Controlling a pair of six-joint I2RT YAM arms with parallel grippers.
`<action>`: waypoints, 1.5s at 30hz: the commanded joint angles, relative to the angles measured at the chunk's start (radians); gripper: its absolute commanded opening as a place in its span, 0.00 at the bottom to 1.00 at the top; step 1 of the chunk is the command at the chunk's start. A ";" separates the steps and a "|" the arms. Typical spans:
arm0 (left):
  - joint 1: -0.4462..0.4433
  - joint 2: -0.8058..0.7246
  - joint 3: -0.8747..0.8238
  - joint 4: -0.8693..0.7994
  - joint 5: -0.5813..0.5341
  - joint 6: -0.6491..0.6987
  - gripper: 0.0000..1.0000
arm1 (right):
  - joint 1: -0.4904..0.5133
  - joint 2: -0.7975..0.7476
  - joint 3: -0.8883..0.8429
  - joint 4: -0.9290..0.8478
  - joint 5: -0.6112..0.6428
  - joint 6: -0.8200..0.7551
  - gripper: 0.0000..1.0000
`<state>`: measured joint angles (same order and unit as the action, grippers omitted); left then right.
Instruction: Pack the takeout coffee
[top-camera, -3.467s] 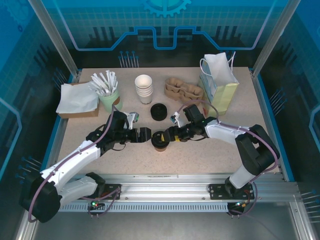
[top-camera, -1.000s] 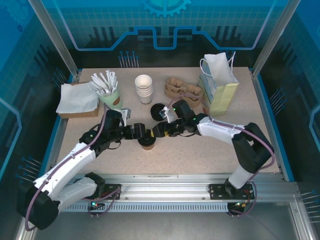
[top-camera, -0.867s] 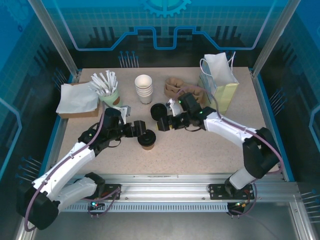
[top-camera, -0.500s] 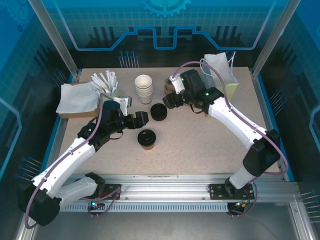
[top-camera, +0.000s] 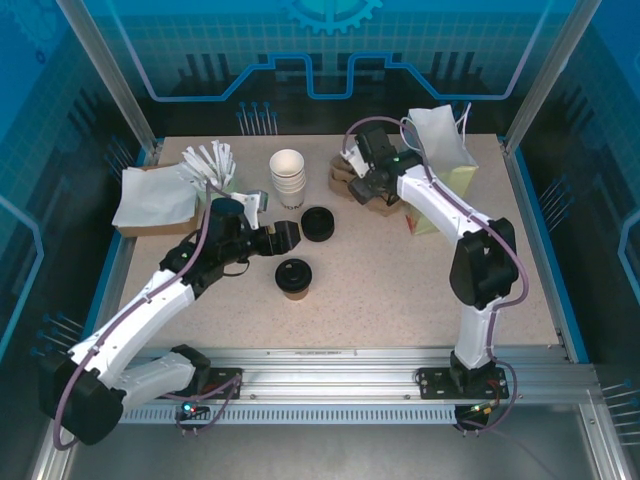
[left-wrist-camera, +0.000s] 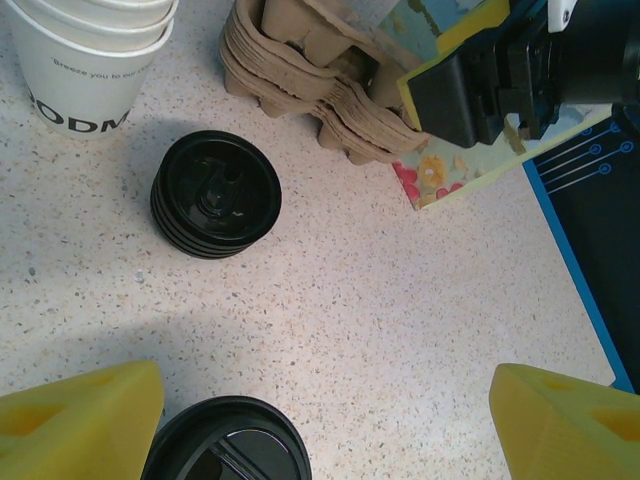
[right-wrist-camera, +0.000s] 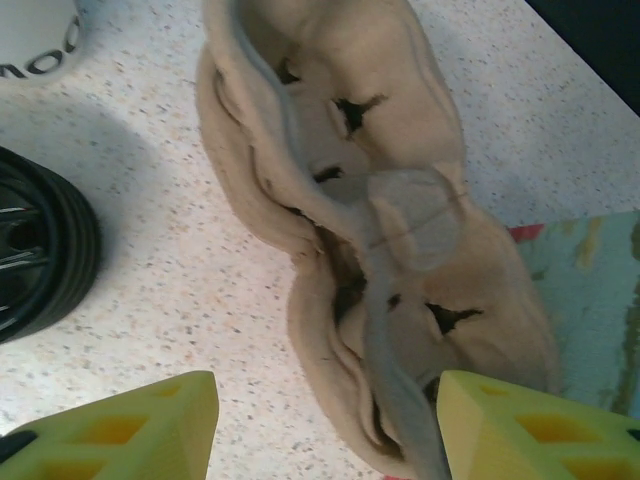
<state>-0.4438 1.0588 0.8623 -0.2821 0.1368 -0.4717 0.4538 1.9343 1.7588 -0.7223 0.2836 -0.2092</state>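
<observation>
The takeout coffee (top-camera: 293, 277), a brown cup with a black lid, stands free in the middle of the table. Its lid (left-wrist-camera: 225, 442) shows at the bottom edge of the left wrist view. My left gripper (top-camera: 283, 237) hovers just behind and left of the cup. Here the left gripper (left-wrist-camera: 325, 432) is open, its yellow fingertips (left-wrist-camera: 85, 420) wide apart with nothing between them. My right gripper (top-camera: 362, 188) is at the back over a stack of pulp cup carriers (top-camera: 372, 183). The right gripper (right-wrist-camera: 330, 430) is open, hovering above the carriers without gripping.
A stack of loose black lids (top-camera: 318, 223) sits behind the coffee, and lidless white cups (top-camera: 288, 178) stand further back. A paper bag (top-camera: 437, 165) stands at the back right. A green cup of stirrers (top-camera: 215, 185) and a napkin box (top-camera: 155, 200) sit back left.
My right arm left the coffee and swung back over the carrier stack, its jaws narrowing a little. My left gripper drew back off the cup, which now stands alone.
</observation>
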 joint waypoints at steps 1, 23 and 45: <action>0.001 0.010 0.038 0.019 0.032 0.002 0.86 | -0.018 0.042 0.073 -0.084 0.015 -0.041 0.59; 0.001 0.011 0.021 0.019 0.044 0.004 0.86 | -0.053 0.143 0.138 -0.147 0.036 -0.108 0.28; 0.001 0.013 0.006 0.023 0.065 -0.003 0.86 | -0.102 0.213 0.272 -0.125 -0.177 -0.041 0.43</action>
<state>-0.4442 1.0752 0.8627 -0.2783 0.1791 -0.4717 0.3763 2.1082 1.9965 -0.8299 0.1421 -0.2443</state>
